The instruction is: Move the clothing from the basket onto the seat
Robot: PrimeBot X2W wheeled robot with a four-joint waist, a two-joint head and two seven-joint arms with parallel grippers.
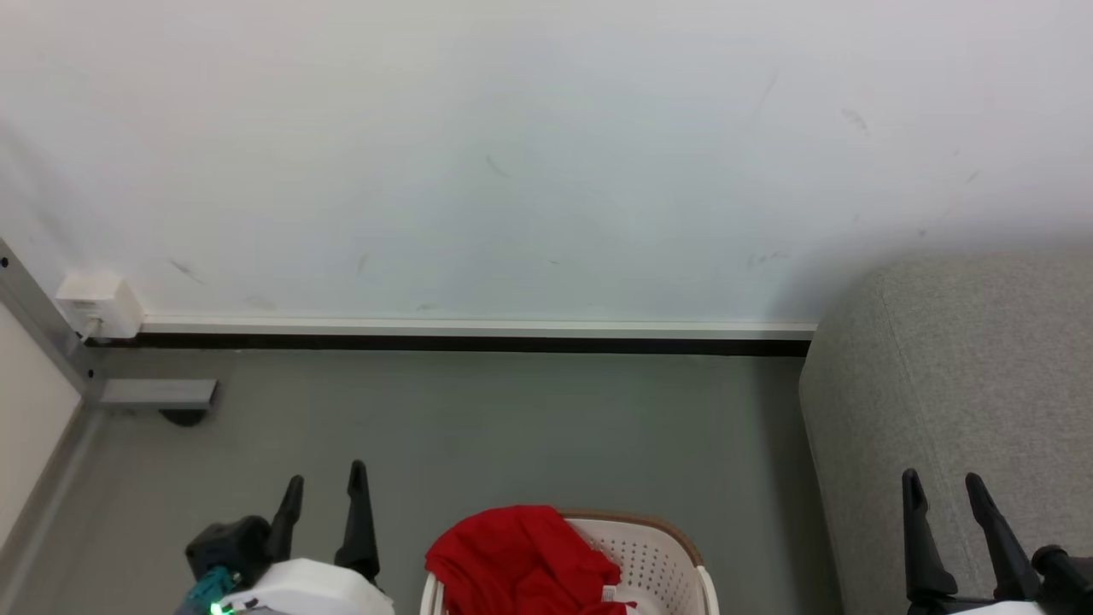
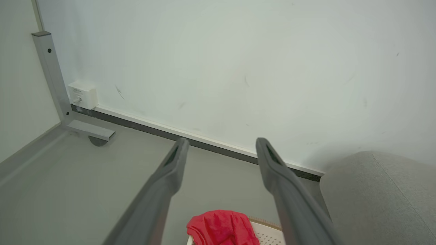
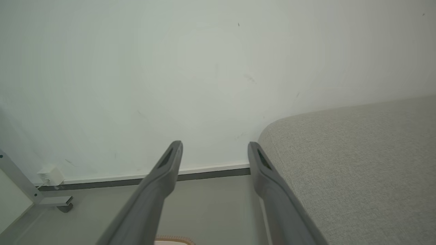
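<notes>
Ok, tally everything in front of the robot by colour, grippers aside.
Red: 1, the clothing heap
White: 2, the basket and the wall box
Grey: 2, the sofa and the metal frame
Total: 5

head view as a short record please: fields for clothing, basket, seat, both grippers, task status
clothing: red, heaped in the basket, covering its left part
basket: cream with a brown rim, standing on the grey floor
seat: light-grey, to the right of the basket, no clothing on the part in view
left gripper: open, fingers apart, empty, left of the basket
right gripper: open, empty, in front of the seat
task status: clothing not yet lifted
</notes>
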